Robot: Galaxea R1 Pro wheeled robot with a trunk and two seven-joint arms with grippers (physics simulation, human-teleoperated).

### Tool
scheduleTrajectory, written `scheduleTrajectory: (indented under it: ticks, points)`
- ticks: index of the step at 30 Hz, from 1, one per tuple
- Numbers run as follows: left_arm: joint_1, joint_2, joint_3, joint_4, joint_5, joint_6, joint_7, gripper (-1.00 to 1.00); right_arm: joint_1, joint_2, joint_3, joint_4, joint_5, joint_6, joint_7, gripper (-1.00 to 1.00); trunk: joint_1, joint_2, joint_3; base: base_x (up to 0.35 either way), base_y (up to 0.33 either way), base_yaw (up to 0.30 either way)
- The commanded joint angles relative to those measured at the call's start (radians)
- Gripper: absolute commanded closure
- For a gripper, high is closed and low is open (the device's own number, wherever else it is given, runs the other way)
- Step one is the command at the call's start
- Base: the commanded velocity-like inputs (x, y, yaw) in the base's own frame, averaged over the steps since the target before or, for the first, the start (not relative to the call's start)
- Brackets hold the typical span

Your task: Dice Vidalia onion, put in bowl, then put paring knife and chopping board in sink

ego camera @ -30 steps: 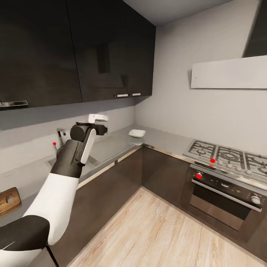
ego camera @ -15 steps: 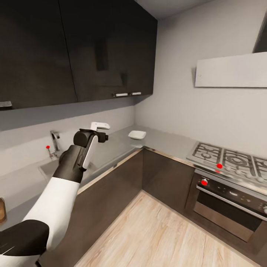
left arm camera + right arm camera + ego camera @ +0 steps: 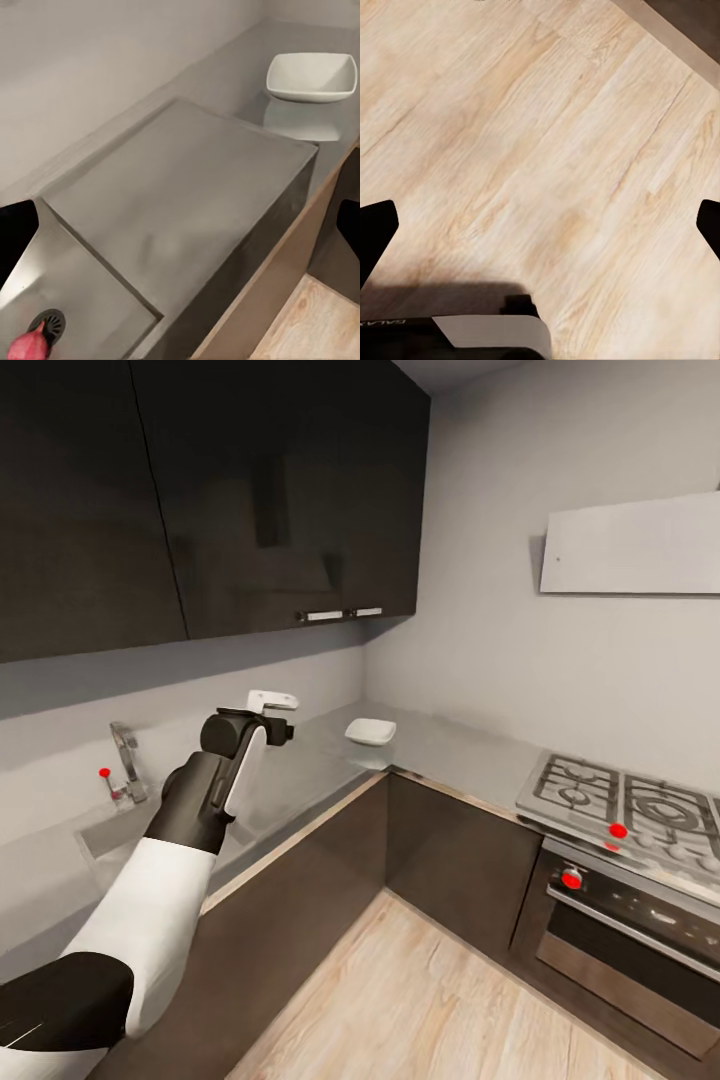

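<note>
Currently reaching for the onion, which sits by the drain in the sink. I need to swing the left gripper back from the worktop's bowl end and descend straight over it. Both pairs of fingers are spread wide, holding nothing; right gripper faces floor.

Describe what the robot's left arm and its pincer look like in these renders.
In the head view the left arm has a black shoulder segment, a glossy white upper section and a matte black forearm with a slim white stripe. The wrist is a black cylindrical joint. The left pincer is a small white block-shaped part. No cables or lettering are discernible.
</note>
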Motion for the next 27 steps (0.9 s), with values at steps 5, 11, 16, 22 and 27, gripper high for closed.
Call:
scheduleTrajectory:
  ticks: [5, 11, 16, 22, 27]
  points:
    - [0.000, 0.000, -0.003, 0.000, 0.007, 0.003, 0.008, -1.00, 0.010, -0.006, -0.009, 0.001, 0.010, -0.002, -0.004, -1.00, 0.001, -0.001, -0.001, 0.259, -0.017, 0.000]
    - [0.000, 0.000, -0.007, 0.000, 0.007, 0.003, 0.009, -1.00, 0.018, -0.012, -0.009, 0.000, 0.007, -0.002, -0.004, -1.00, 0.001, -0.001, -0.001, 0.116, -0.017, 0.000]
    - [0.002, 0.000, -0.010, 0.001, 0.007, 0.003, 0.009, -1.00, 0.019, -0.014, -0.010, -0.002, 0.007, -0.012, 0.003, -1.00, 0.001, -0.001, -0.001, 0.009, -0.001, 0.000]
    - [0.009, -0.001, -0.017, 0.005, 0.008, 0.002, 0.009, -1.00, 0.020, -0.019, -0.009, -0.002, 0.004, -0.099, 0.031, -1.00, 0.001, -0.001, -0.001, 0.000, 0.000, 0.000]
    - [0.013, -0.003, -0.020, 0.033, 0.007, 0.002, 0.008, -1.00, 0.020, -0.020, -0.009, -0.001, 0.002, -0.113, 0.031, -1.00, 0.001, -0.001, -0.001, 0.062, 0.000, 0.000]
